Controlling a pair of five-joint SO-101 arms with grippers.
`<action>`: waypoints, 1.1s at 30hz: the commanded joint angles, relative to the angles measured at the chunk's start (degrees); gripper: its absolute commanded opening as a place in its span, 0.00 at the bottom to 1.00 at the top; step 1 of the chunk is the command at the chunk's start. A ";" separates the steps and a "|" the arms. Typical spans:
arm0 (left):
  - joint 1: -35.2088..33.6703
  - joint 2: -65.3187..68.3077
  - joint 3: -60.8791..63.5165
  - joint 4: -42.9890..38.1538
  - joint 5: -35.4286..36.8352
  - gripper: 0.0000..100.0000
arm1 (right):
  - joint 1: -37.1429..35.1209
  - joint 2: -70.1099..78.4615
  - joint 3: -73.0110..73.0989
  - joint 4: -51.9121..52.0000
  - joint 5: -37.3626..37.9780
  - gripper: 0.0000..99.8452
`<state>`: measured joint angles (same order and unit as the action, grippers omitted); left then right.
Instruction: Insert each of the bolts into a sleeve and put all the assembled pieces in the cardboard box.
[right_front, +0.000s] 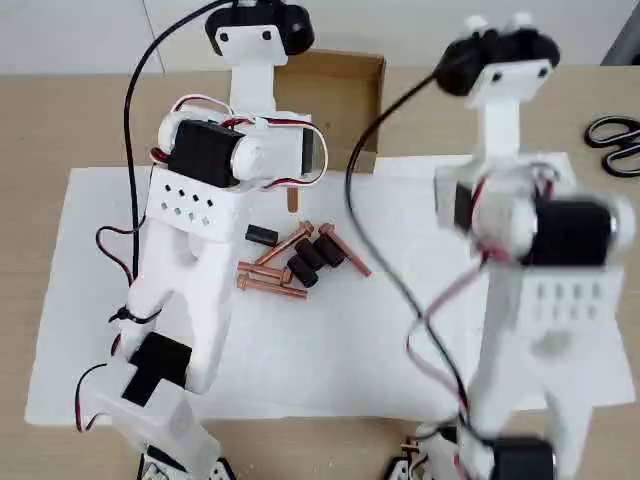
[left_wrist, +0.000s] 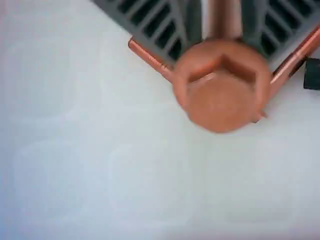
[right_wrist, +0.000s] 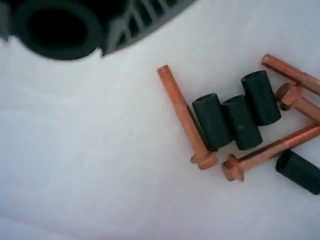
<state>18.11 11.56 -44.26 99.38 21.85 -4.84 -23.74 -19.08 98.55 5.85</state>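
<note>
Copper in colour, the held bolt (left_wrist: 220, 85) sits clamped in the left tool (left_wrist: 222, 25), its hexagonal head facing the wrist camera. The right tool (right_wrist: 65, 15) grips a black sleeve (right_wrist: 55, 50), seen end-on. Loose bolts (right_front: 270, 282) and loose sleeves (right_front: 312, 258) cluster mid-frame in the high view on a white sheet (right_front: 330, 350) over the surface (right_front: 40, 120). The cardboard box (right_front: 350, 80) stands at upper centre.

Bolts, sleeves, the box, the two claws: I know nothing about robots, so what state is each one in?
left gripper: shut on a bolt, hex head facing its camera.
right gripper: shut on a sleeve, bore looks empty.
loose bolts: lying flat on the white sheet, none in a sleeve.
loose sleeves: lying flat, no bolt in them.
cardboard box: open, no pieces seen inside.
</note>
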 joint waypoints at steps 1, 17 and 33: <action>-0.26 -4.04 -0.31 0.88 0.00 0.01 | -2.33 -11.74 4.13 -2.15 1.58 0.01; -0.35 -4.04 -0.31 0.18 0.00 0.01 | 0.22 -31.08 48.35 -33.98 10.64 0.00; -0.35 -4.13 -0.40 -0.26 0.00 0.01 | -1.19 -32.31 58.20 -41.63 -9.05 0.01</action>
<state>18.11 11.56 -44.09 99.38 21.85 -5.19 -54.59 39.38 58.55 -1.71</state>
